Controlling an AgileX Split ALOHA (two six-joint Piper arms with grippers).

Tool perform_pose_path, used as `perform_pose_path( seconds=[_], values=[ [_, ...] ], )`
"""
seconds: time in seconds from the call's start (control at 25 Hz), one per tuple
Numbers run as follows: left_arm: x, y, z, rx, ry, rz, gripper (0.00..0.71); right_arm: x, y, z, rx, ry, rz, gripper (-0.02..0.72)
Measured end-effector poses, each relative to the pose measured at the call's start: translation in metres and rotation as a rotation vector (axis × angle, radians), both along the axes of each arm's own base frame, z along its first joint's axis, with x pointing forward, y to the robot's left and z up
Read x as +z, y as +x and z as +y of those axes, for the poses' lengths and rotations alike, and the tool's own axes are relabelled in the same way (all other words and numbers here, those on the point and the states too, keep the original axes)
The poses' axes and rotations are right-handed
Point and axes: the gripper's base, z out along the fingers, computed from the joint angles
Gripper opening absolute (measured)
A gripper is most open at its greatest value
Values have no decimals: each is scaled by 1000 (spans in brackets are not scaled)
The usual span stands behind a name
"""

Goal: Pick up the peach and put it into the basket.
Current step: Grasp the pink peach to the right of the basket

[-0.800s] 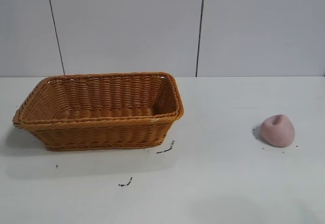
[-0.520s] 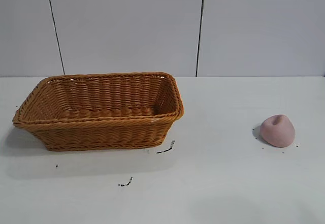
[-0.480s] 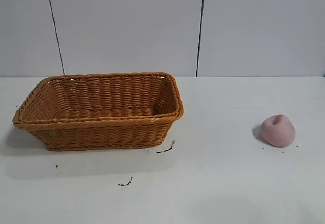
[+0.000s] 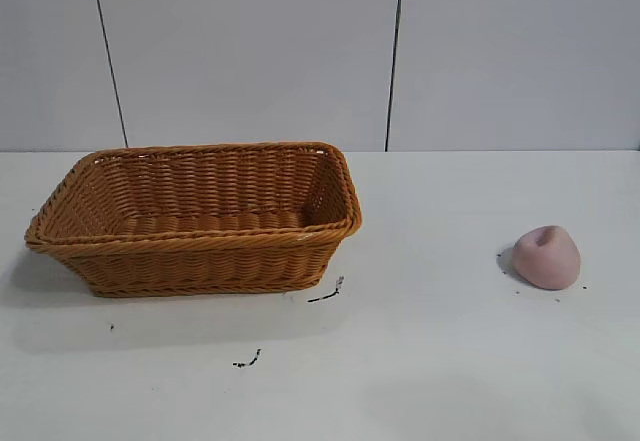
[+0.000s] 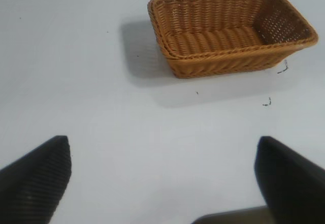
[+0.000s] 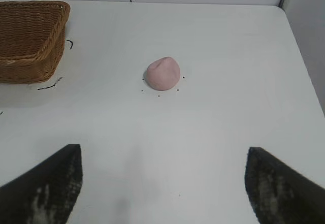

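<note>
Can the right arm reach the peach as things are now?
Probably yes. The right end effector is open and faces the peach, which sits alone on the bare table. Nothing lies between them, and the basket stands well off to one side.

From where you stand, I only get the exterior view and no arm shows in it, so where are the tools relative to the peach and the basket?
Observer: The right tool faces the peach from across bare table, jaws spread wide, touching nothing.
Operator: And the left one?
Observer: The left tool is open too, aimed toward the basket from a distance, holding nothing.
Operator: Anything inside the basket?
Observer: The left wrist view looks down into it: only the woven floor shows, no contents.
Operator: Anything between the right tool and the peach?
Observer: No, just a few dark specks on the table right around the peach.
</note>
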Motion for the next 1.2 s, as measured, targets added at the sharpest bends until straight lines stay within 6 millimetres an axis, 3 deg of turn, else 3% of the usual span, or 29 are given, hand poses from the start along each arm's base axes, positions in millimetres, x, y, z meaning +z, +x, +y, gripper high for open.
perform_pose_path(
  seconds=[0.12, 0.24, 0.4, 0.6, 0.88, 1.2],
  values=[
    [0, 0, 0, 0, 0, 0, 694, 11, 57, 3, 2, 4, 147, 601],
    [0, 0, 0, 0, 0, 0, 694, 3, 116, 5, 0, 7, 304, 601],
    [0, 0, 0, 0, 0, 0, 694, -25, 181, 8, -2, 2, 463, 601],
    [0, 0, 0, 0, 0, 0, 694, -87, 240, 9, -3, -8, 601, 601],
    [0, 0, 0, 0, 0, 0, 694, -175, 281, 11, -4, -5, 677, 601],
    [0, 0, 0, 0, 0, 0, 694, -222, 295, 13, -11, 17, 690, 601]
  ],
)
